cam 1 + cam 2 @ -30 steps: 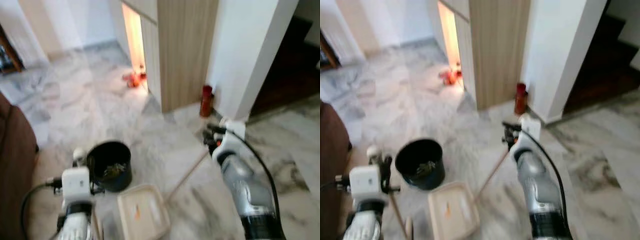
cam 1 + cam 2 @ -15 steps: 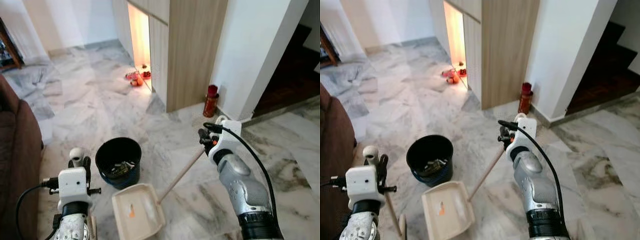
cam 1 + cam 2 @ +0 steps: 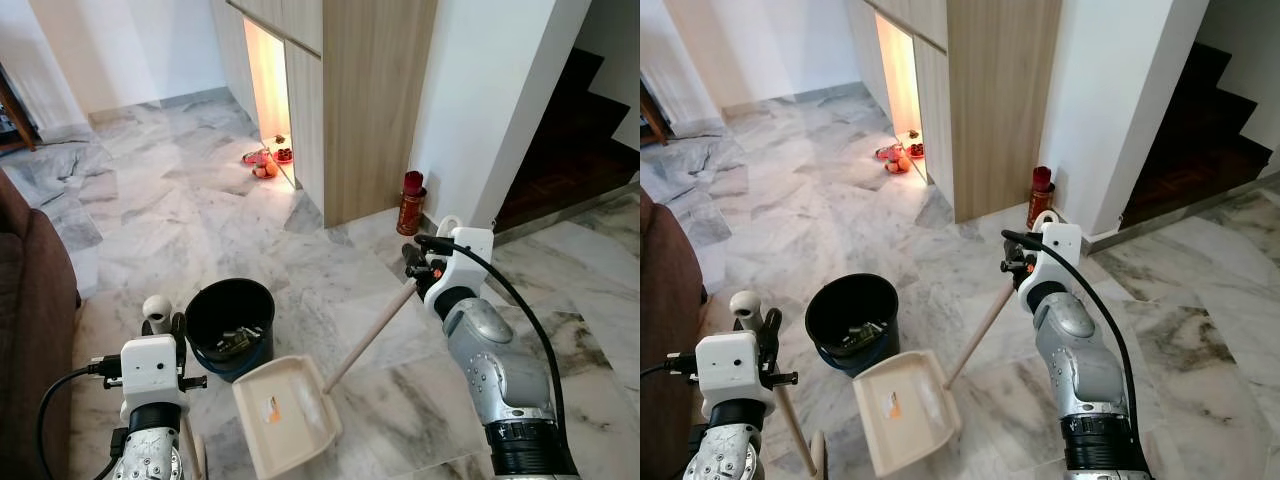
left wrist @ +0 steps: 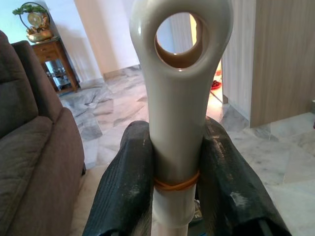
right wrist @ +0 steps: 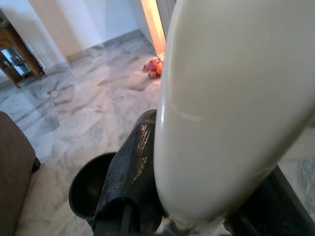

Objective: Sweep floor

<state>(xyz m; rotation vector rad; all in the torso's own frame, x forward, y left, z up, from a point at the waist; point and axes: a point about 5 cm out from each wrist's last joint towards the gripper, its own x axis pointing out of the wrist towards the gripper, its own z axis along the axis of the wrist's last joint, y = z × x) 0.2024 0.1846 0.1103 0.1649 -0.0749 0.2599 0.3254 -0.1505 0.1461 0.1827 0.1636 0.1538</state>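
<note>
My left gripper [image 3: 160, 322] is low on the left, shut on the cream broom handle [image 4: 179, 98], whose ring end sticks up above the fingers [image 4: 125, 177]. My right gripper [image 3: 418, 268] is shut on the top of the dustpan's long wooden handle [image 3: 365, 338]. That handle slopes down to the cream dustpan [image 3: 285, 412], which rests on the marble floor with a small orange scrap in it. A black bin [image 3: 230, 322] holding some litter stands just behind the dustpan. In the right wrist view the cream handle [image 5: 221, 108] sits against one black finger [image 5: 130, 167].
A brown sofa [image 3: 30, 300] lies along the left. A wooden cabinet [image 3: 370, 90] and a white pillar [image 3: 490, 90] stand ahead, with a red bottle [image 3: 411, 203] at their foot. Small red and orange things [image 3: 265, 165] lie by the lit gap. Dark stairs [image 3: 590, 130] rise at the right.
The blur has cleared and the whole picture has shifted as the camera moved. The dustpan's front has turned a little toward the bin. Both grippers keep their hold.
</note>
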